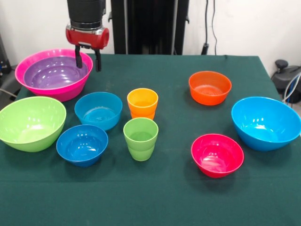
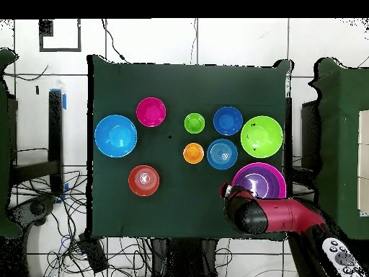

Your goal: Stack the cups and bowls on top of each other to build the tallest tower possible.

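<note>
The tower is a purple bowl [image 1: 54, 73] nested in the big pink bowl [image 1: 28, 66] at the back left. My gripper [image 1: 88, 60] hangs open and empty just over that stack's right rim, and from above it [image 2: 229, 192] sits beside the purple bowl [image 2: 259, 180]. In front lie a lime green bowl [image 1: 30, 122], a teal bowl [image 1: 98, 110] and a dark blue bowl [image 1: 82, 144]. The orange cup [image 1: 142, 103] and green cup [image 1: 140, 138] stand upright mid-table. To the right are an orange bowl [image 1: 209, 87], a sky blue bowl [image 1: 265, 122] and a red-pink bowl [image 1: 217, 154].
Everything rests on a dark green cloth [image 1: 164, 197] covering the table. A black column [image 1: 150, 26] rises behind the far edge. Cables and dark equipment [image 1: 287, 77] sit off the table's right side.
</note>
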### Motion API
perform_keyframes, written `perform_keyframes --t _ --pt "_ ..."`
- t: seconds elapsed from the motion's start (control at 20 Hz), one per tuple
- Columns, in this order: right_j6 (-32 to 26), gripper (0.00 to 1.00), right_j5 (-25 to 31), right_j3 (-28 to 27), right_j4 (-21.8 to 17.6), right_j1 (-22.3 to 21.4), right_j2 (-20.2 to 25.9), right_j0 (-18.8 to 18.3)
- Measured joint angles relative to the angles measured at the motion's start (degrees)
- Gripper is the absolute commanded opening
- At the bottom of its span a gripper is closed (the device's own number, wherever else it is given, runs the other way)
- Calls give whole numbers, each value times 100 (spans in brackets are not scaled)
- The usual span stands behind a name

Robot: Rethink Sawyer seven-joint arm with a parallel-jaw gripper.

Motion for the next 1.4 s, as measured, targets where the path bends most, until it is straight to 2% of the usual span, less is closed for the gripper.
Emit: perform_keyframes --t 0.6,1.0,1.4 --pt "0 100 1 -25 -142 69 93 -61" --pt "0 100 0 -151 -337 430 139 -57" --pt "0 100 0 -211 -367 529 142 -54"
